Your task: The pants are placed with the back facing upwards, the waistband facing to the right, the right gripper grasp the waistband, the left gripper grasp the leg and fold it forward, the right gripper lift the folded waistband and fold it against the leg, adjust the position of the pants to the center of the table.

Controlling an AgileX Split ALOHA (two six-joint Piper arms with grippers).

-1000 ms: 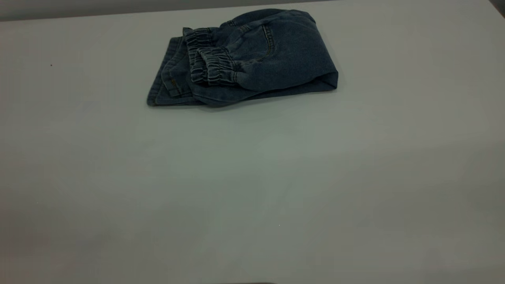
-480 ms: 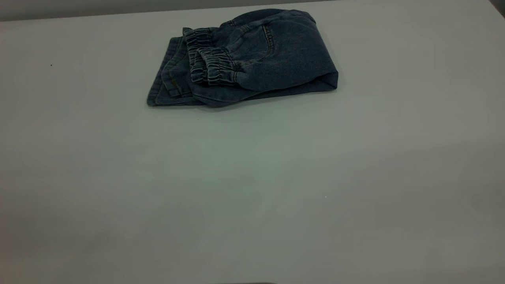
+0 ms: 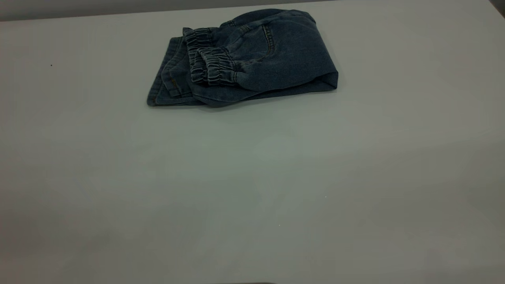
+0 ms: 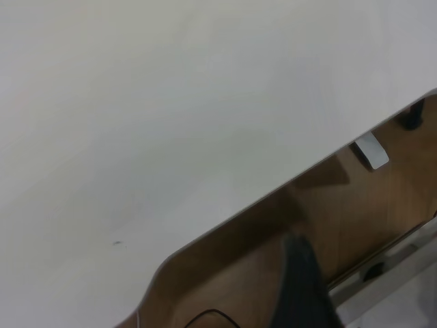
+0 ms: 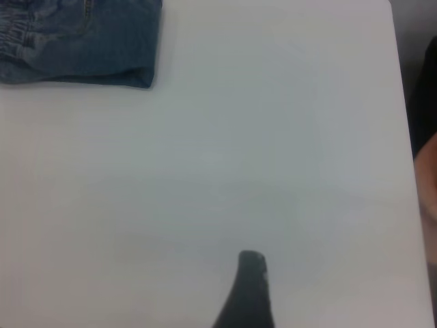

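1. The pants (image 3: 242,59) lie folded in a small bundle on the table (image 3: 252,177), close to its far edge and a bit to the left of the middle. The gathered waistband (image 3: 209,65) sits on top of the bundle.
2. I see no claw in the outside view. In the right wrist view one dark finger of the right claw (image 5: 247,290) pokes in, well apart from the pants (image 5: 78,41). I cannot tell if that claw is apart or together.
3. In the left wrist view a dark finger of the left claw (image 4: 300,287) shows near the table's edge (image 4: 273,198), out over the brown floor. I cannot tell its state either.
4. I think both folds look done, so the job left is to bring the pants to the middle.
5. What could go wrong: if I grab only the top layer, the bundle may come open when I pull.
6. If I drag it flat, the bottom layer may catch on the table and bunch up.
7. The pants sit near the far edge, so a push that way could tip them off.
8. There is lots of bare table toward the near side, so pulling that way looks safe.
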